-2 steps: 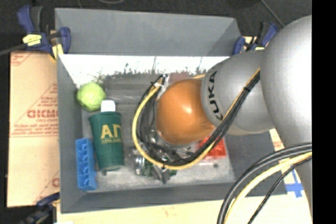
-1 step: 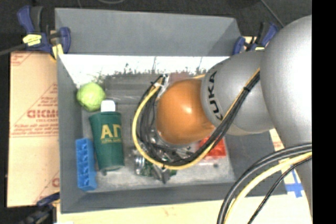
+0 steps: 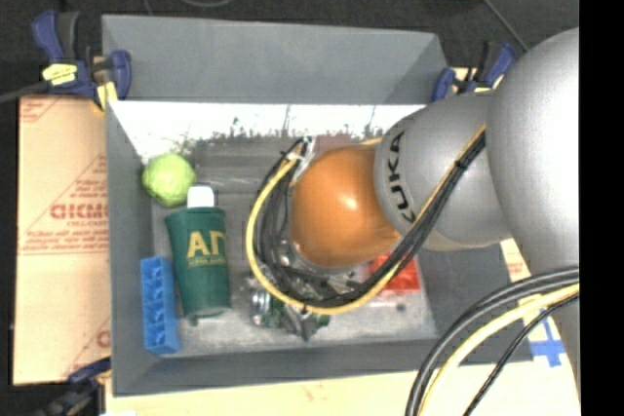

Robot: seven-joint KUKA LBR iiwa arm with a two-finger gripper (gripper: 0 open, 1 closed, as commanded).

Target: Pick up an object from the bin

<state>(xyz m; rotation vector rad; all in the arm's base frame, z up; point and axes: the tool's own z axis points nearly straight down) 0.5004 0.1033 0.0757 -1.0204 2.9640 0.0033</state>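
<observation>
My gripper (image 3: 278, 305) is low in the bin's front middle, its body showing beneath the arm's orange cover. Just to its left lies a dark green bottle (image 3: 199, 258) with a white cap and pale lettering, its cap pointing to the back of the bin. A small dark green scrap (image 3: 295, 319) shows right at the gripper's lower end; I cannot tell whether the gripper touches it. A red flat thing (image 3: 405, 280) lies just right of the gripper, partly hidden by the arm.
A yellow-green ball (image 3: 170, 179) rests in the back left corner. A blue studded block (image 3: 159, 303) lies along the left wall, beside the bottle. The arm with its orange cover and looped cables hides the bin's middle and right.
</observation>
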